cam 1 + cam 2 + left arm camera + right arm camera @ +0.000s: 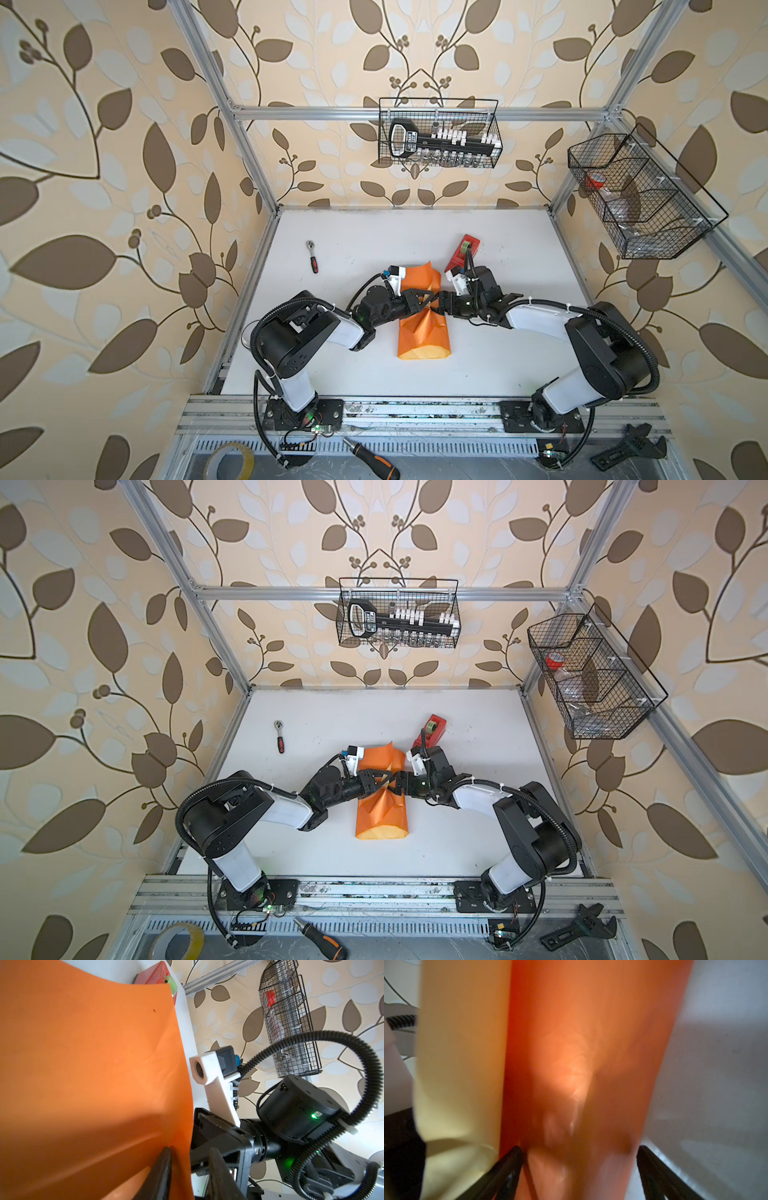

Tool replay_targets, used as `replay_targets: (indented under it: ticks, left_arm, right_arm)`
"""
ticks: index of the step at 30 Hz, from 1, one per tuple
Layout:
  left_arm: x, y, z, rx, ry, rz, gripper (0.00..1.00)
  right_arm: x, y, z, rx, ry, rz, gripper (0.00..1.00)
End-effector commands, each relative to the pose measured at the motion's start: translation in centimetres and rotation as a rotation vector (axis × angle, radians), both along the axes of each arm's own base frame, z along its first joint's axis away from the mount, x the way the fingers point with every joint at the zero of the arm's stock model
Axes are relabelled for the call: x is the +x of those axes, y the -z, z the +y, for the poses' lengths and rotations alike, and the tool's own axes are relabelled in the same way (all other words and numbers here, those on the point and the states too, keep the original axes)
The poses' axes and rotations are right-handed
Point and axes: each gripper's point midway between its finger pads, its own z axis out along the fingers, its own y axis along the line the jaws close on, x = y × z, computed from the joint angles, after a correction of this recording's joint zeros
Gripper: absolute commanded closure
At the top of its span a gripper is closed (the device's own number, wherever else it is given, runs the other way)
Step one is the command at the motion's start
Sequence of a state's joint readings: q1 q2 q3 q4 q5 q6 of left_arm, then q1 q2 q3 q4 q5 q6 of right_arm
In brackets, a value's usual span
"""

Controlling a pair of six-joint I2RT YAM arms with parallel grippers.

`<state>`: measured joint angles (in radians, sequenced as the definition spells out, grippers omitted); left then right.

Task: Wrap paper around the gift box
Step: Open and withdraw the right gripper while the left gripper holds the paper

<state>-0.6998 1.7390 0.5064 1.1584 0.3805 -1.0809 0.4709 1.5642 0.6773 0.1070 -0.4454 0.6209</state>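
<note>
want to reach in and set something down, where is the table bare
Bare table: the near strip between the paper and the base rail; the far strip between the ratchet wrench and the red tape dispenser; the far right corner beyond that dispenser. Crowded mid-table: the left arm and the right arm meet over the paper, dispenser close behind.

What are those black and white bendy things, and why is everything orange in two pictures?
They are two robot arms, the left arm and the right arm, seen from above in both top views. Each wrist carries a camera, so the other two pictures are close-ups taken right beside the fingers. The orange is paper folded over on the white table. If there is a box inside, it is hidden. The left gripper and right gripper both have their fingers apart at the paper. Also on the table are a red tape dispenser and a small wrench.
</note>
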Motion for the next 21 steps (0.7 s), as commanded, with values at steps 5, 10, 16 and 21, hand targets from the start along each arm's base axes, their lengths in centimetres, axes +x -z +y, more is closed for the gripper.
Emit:
replay_targets:
  ticks: [5,10,16,21]
  left_arm:
    - [-3.4,10.2,1.8,0.232,0.020,0.246,0.65]
    - [-3.8,11.2,2.2,0.251,0.015,0.264,0.64]
    - [-3.9,11.8,2.2,0.256,0.016,0.274,0.64]
    - [-3.8,11.7,2.1,0.259,0.019,0.269,0.61]
  right_arm:
    - [-1.8,2.2,-2.3,-0.143,0.013,0.091,0.13]
    - [-0.5,-0.2,-2.1,-0.108,0.020,0.044,0.12]
    - [1.2,-3.6,-2.8,-0.088,0.034,-0.017,0.12]
    - [1.5,-5.1,-4.7,-0.090,0.067,-0.047,0.12]
